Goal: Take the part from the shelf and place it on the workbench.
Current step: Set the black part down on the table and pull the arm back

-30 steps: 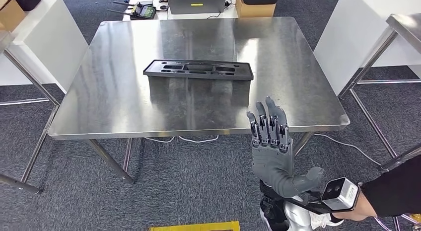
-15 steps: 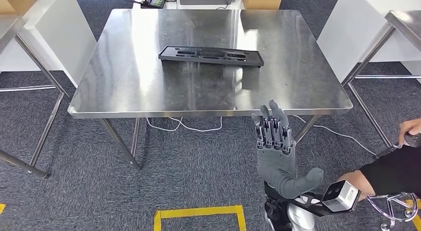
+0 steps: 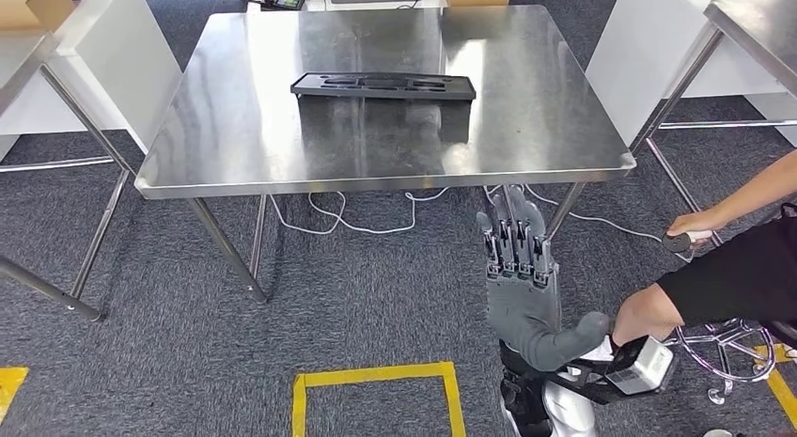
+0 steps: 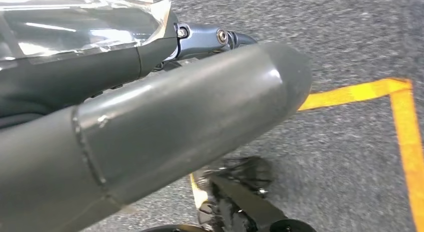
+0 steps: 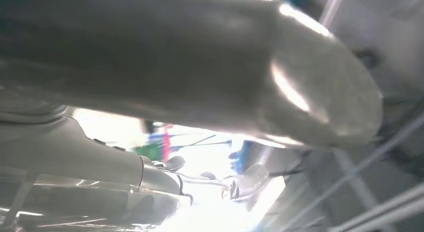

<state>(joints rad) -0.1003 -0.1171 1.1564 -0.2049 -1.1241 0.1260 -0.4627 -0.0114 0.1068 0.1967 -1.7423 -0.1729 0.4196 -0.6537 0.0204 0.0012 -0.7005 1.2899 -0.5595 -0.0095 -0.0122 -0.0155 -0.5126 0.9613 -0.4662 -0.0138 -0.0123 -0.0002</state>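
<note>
The black moulded part (image 3: 383, 85) lies flat on the steel workbench (image 3: 282, 146), towards its far side. My right hand (image 3: 519, 277) is raised in front of the bench's near edge, over the carpet. Its fingers are straight and it holds nothing. It stands well short of the part. The right wrist view is blurred, with that hand's thick thumb (image 5: 200, 57) across it. In the left wrist view my left hand (image 4: 175, 122) hangs above the carpet, thumb in front. How its fingers lie is hidden.
A person sits at the right, one hand (image 3: 686, 234) holding a small device and a leg (image 3: 733, 277) close to my right arm. Yellow floor tape (image 3: 376, 376) marks a square below. Cables (image 3: 376, 221) trail under the bench. A white table (image 3: 66, 61) stands left, another steel table (image 3: 752, 23) right.
The camera has moved back and the workbench now lies farther off. My right hand keeps its raised pose. The person's arm and leg have come further into view at the right.
</note>
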